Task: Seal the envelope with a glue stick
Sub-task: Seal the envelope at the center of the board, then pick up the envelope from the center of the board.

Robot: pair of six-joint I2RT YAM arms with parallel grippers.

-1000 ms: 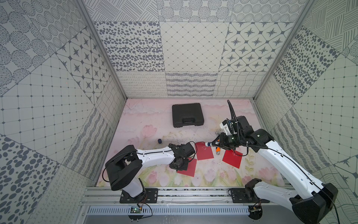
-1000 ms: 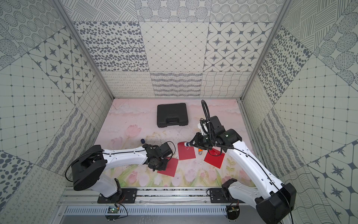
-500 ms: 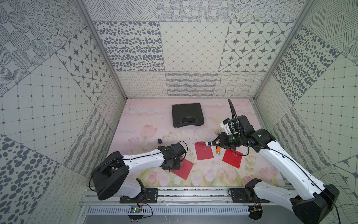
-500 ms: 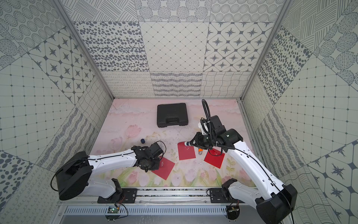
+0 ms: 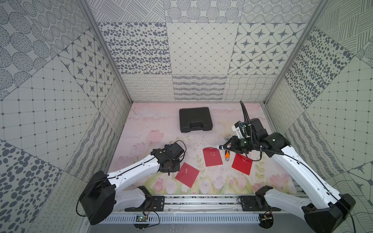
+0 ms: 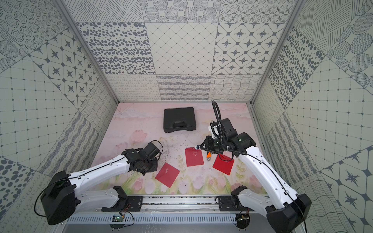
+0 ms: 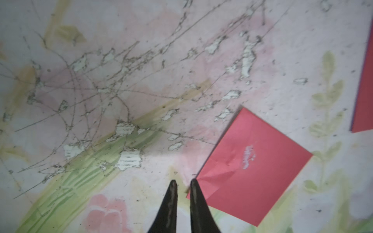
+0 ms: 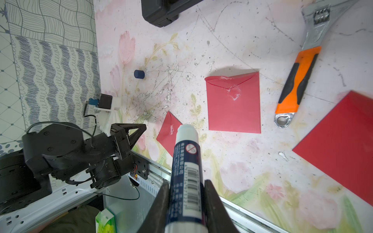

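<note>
Glue stick (image 8: 186,171): pinched in the right hand (image 8: 186,182), long axis slanting steeply down, bare white tip over the middle envelope's (image 5: 212,157) far corner.
Right arm (image 5: 292,161): wrist high beside that envelope.
Left hand (image 7: 183,181): fingers slightly parted, empty, tips at the nearer envelope's (image 7: 252,167) corner.

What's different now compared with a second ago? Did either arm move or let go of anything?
The left gripper drew back toward its own side, dragging the nearest red envelope slightly along, and its fingers have parted a little beside its corner. The right gripper stays shut on the glue stick by the middle envelope. The third envelope, wrench and case haven't moved.
</note>
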